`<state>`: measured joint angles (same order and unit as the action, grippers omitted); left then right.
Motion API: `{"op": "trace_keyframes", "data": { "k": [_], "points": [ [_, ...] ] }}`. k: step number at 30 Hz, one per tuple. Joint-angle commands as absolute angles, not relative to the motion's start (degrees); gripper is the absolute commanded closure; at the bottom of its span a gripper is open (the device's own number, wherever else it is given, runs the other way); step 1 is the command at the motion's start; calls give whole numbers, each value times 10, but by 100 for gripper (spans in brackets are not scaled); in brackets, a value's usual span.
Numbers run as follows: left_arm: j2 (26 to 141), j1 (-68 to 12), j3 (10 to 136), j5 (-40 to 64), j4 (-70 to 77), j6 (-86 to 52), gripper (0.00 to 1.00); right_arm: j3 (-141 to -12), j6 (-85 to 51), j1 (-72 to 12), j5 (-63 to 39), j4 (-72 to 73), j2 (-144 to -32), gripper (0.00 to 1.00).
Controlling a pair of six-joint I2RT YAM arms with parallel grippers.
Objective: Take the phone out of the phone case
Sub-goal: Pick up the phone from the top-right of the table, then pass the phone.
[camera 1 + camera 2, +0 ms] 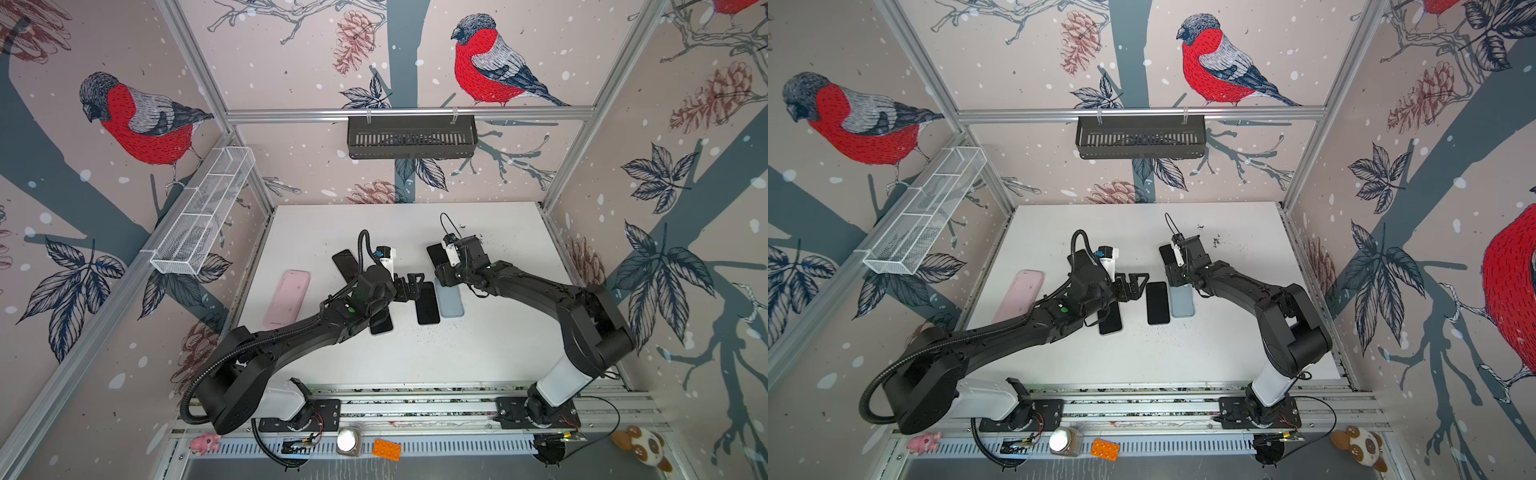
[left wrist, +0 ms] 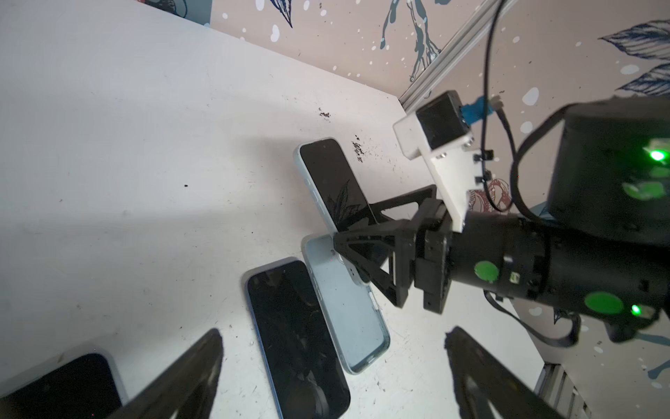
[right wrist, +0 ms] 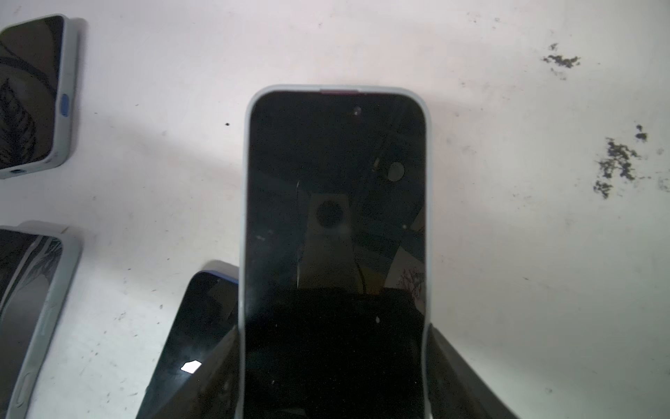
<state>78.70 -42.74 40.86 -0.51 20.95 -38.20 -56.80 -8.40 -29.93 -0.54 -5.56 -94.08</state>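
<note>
On the white tabletop (image 1: 457,353), left to right: pink rounded-rectangle empty case (image 1: 286,297), well apart from the rest. Two dark-screened phones (image 1: 344,261) sit partly under the left arm (image 1: 291,332). Left gripper (image 1: 419,286) is spread wide with nothing in it, hovering just beside the bare black slab phone (image 1: 428,303). Right beside that is the empty light-blue soft case (image 1: 452,303). Then the task item: black-screened phone in a pale grey-blue case (image 3: 335,217), pinched across its width by the right gripper (image 3: 333,333). Its gripped end is above one end of the light-blue case. Can't tell if the free end rests on the table.

Risks, my read:
- Right fingers clamp the case sidewalls, so the squeeze locks the phone in. Peeling a corner may just drag the whole thing.
- Soft wall, small contact: a push from the left could twist it out of the pinch and drop it onto the empty case.
- Grippers sit close. Left fingers coming in could clip the bare phone or the right gripper.
</note>
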Motion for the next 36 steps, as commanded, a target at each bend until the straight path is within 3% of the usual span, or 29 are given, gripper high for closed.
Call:
{"op": "trace_keyframes", "data": {
  "k": [1,13,22,25,36],
  "points": [
    [798,-408,394,40,282,-432,8,-558,-73,-315,-26,-19,-923,61],
    [903,-359,368,202,471,-531,29,-539,-49,-361,-43,-30,-892,62],
    [958,-352,356,227,563,-583,33,-530,-44,-376,-49,-32,-877,63],
    [968,-351,356,230,577,-592,41,-527,-44,-378,-56,-31,-875,63],
    [1015,-338,345,240,644,-630,57,-520,-43,-388,-78,-31,-867,65]
  ]
}}
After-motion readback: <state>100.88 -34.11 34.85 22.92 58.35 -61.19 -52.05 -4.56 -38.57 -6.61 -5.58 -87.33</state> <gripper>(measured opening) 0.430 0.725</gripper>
